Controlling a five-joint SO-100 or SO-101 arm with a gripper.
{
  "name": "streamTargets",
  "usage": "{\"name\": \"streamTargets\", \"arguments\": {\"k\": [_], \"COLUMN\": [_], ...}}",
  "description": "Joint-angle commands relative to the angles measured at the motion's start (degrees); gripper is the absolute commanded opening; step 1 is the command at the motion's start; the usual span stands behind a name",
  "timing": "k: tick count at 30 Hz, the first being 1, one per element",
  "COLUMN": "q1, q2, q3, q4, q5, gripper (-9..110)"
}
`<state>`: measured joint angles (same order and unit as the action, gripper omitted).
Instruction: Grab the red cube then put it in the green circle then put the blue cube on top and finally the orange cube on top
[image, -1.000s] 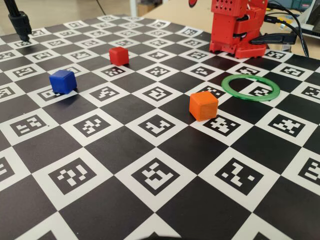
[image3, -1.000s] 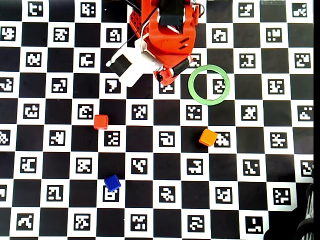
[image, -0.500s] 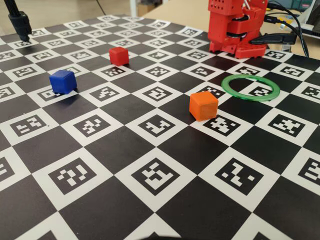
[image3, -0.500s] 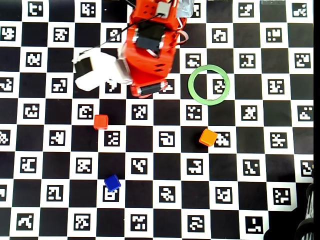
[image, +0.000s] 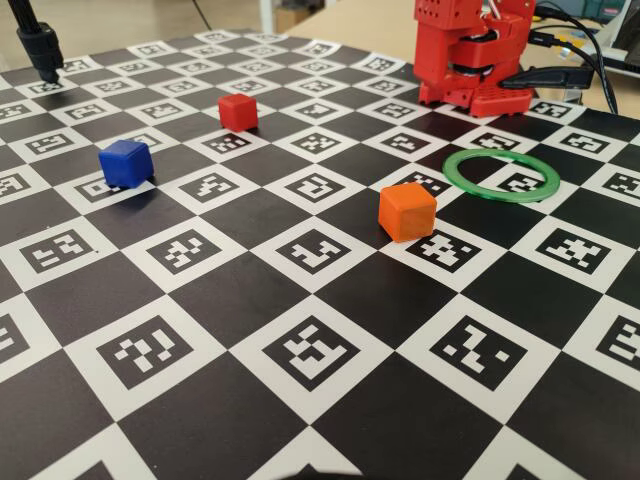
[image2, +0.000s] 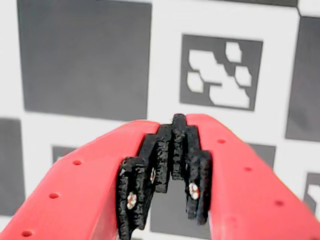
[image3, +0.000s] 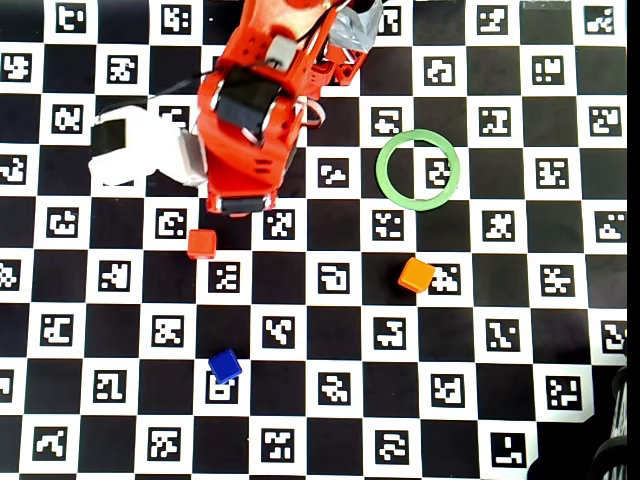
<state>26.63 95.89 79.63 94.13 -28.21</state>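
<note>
Gripper (image2: 172, 145) clenched, empty, above the worktop (image3: 330, 330). Red cube (image3: 201, 243) sits left of centre in the overhead view, just below the arm. Open wide, centre over cube, descend straight.

In the overhead view, the red cube (image3: 201, 243) lies left of the orange cube (image3: 416, 275) (well apart), the blue cube (image3: 224, 366) below.

Bright, even light all round, and the checkered board (image: 300, 250) gives off a soft sheen. Short, soft shadows sit just beside the orange cube (image: 407, 211) in the fixed view. In the wrist view, the gripper (image2: 172, 122) is sharp while the board behind it blurs. The overhead view stays crisp.
</note>
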Motion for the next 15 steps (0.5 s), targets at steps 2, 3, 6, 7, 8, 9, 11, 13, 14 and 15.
{"name": "streamTargets", "arguments": {"k": [2, 3, 6, 7, 8, 9, 11, 13, 14, 15], "q1": [2.4, 2.7, 3.3, 3.5, 3.7, 3.7, 3.7, 4.0, 4.0, 4.1], "q2": [-1.0, -1.1, -1.1, -1.1, -1.2, -1.2, -1.2, -1.2, -1.2, -1.2], "q3": [-1.4, -0.3, 2.9, 3.7, 4.3, 5.2, 7.3, 8.9, 9.8, 10.6], "q4": [-5.4, -6.9, -10.2, -10.9, -11.2, -11.7, -13.3, -14.6, -14.9, -15.4], "q5": [-0.6, -0.7, 0.0, 0.7, 1.3, 1.3, 1.6, 2.5, 2.7, 2.7], "gripper": [-5, -5, -1, 2, 5, 8, 14, 20, 23, 25]}}
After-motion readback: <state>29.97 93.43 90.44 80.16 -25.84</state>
